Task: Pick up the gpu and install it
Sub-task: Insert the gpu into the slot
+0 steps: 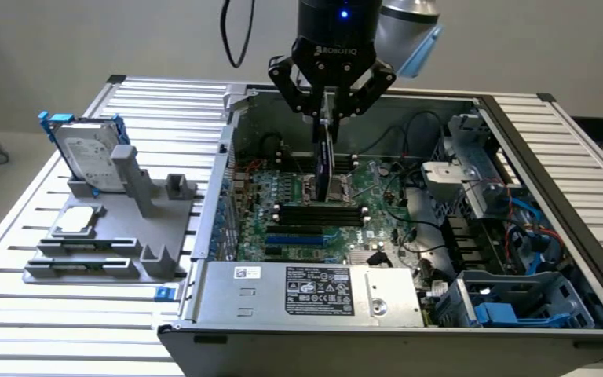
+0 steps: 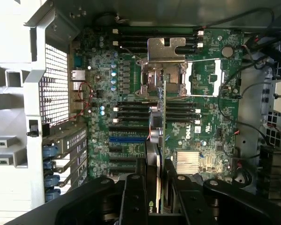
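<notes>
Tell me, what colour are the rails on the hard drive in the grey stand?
Blue. The rails show best in the exterior view.

Both views look down on the motherboard (image 1: 377, 187) (image 2: 215, 117), wrist nearer.

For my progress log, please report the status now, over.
Gripper shut on gpu. Card hangs edge-down over motherboard, not in a slot. CPU socket directly beneath.

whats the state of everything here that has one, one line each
slim black and green gpu card: gripped on edge over green motherboard, not slotted in
black claw: shut on the card
grey metal computer case: side open
silver hard drive with blue rails: upright in grey plastic stand
blue motherboard slots: empty
</notes>
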Motion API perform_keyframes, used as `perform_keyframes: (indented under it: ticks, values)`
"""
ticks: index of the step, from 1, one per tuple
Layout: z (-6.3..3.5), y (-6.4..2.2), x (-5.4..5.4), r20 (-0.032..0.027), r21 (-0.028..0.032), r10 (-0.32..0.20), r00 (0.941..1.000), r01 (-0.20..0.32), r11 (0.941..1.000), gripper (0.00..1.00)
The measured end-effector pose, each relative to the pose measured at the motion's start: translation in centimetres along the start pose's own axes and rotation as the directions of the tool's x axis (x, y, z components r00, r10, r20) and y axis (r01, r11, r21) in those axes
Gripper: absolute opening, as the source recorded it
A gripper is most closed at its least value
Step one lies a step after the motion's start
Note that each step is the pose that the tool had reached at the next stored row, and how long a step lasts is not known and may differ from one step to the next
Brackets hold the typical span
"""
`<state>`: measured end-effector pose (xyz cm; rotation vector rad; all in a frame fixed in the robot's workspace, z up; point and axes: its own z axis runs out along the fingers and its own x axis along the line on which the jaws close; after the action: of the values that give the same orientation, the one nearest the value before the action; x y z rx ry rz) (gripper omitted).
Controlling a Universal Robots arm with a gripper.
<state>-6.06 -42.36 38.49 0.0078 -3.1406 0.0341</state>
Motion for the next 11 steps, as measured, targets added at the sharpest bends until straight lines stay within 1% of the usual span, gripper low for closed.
perform_keyframes:
  ticks: [7,8,11]
  values:
    - [0.03,0.04,-0.01,0.0003,-0.0004,0.000,1.0000,0.000,1.0000,0.26]
    - [0.03,0.03,0.00,0.0004,-0.0008,-0.010,1.0000,0.010,1.0000,0.26]
    - [0.08,0.04,0.00,0.0015,-0.0010,-0.064,0.9980,0.064,0.9980,0.26]
